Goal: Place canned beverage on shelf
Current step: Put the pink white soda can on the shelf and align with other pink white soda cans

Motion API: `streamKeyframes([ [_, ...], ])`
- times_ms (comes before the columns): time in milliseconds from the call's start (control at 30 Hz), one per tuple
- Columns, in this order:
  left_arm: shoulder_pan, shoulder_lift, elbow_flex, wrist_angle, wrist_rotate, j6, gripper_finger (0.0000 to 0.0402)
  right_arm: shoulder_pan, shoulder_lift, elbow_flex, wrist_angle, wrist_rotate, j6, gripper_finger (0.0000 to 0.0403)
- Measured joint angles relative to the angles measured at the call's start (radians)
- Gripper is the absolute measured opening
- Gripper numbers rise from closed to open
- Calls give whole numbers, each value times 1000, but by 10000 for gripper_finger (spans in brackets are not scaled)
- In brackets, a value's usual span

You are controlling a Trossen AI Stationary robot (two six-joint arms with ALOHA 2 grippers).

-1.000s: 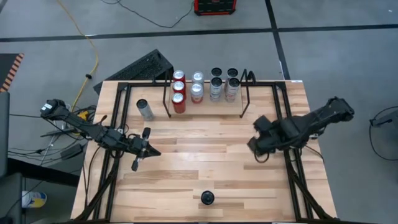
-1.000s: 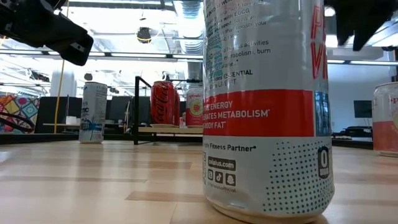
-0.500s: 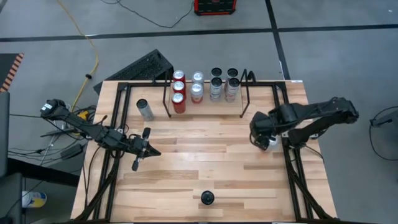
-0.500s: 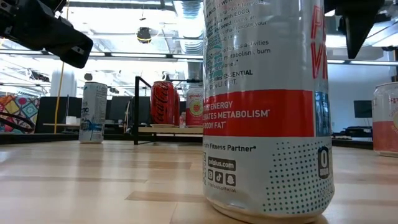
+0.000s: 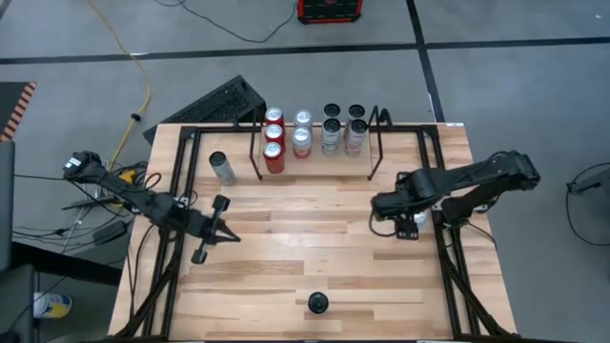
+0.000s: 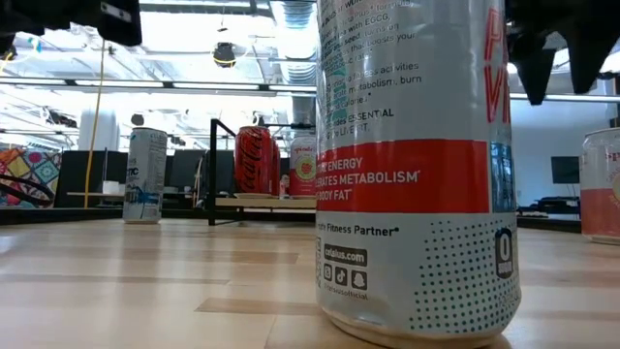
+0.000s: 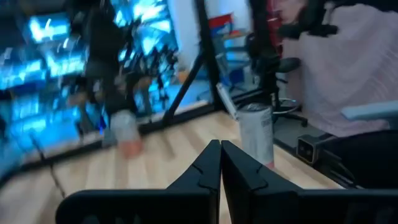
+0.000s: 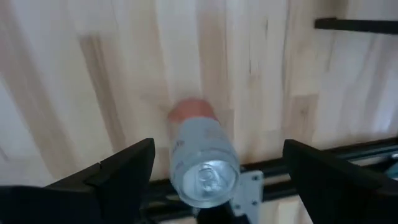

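Your right claw point(image 5: 408, 215) hangs with its fingers point(image 8: 118, 171) spread wide above a silver can point(image 8: 202, 158) that stands upright on the surface point(image 5: 315, 248) at its right side, just beside the black rail frame point(image 5: 448, 248); the fingers flank the can from above and touch nothing. The can's base band looks red or pink, but you cannot read its label from here. Your left claw point(image 5: 205, 243) is pressed together and empty, hovering over the left part of the surface. At the far edge the shelf point(image 5: 315, 143) carries 3 red cans point(image 5: 274, 152), a silver can with a pink band and several dark-topped ones. A silver can with blue print point(image 5: 222, 168) stands alone left of the shelf. In the low view, the near can point(image 6: 412, 165) reads "ENERGY", "METABOLISM", "Fitness Partner" and "celsius.com".
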Motion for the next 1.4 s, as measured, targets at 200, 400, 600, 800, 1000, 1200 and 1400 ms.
streamKeyframes([
  [200,-3,-9,-1,-82,-62,69,0,-15,139,0,-3,-123,-135,380],
  [400,-2,1,-3,-110,-133,165,0,-25,189,0,-4,-200,-149,380],
  [600,-2,1,-3,-138,-124,207,0,-34,43,-14,0,-231,60,380],
  [800,-2,1,-3,-148,-127,219,0,-6,-211,-205,-9,-239,406,380],
  [1000,-2,1,-3,-146,-128,230,0,-1,-365,-270,-4,-173,639,380],
  [1200,14,1,-3,-140,-126,226,0,-17,-435,-279,3,-143,820,380],
  [1400,42,1,-3,-140,-122,206,0,-39,-440,-354,65,-147,925,380],
])
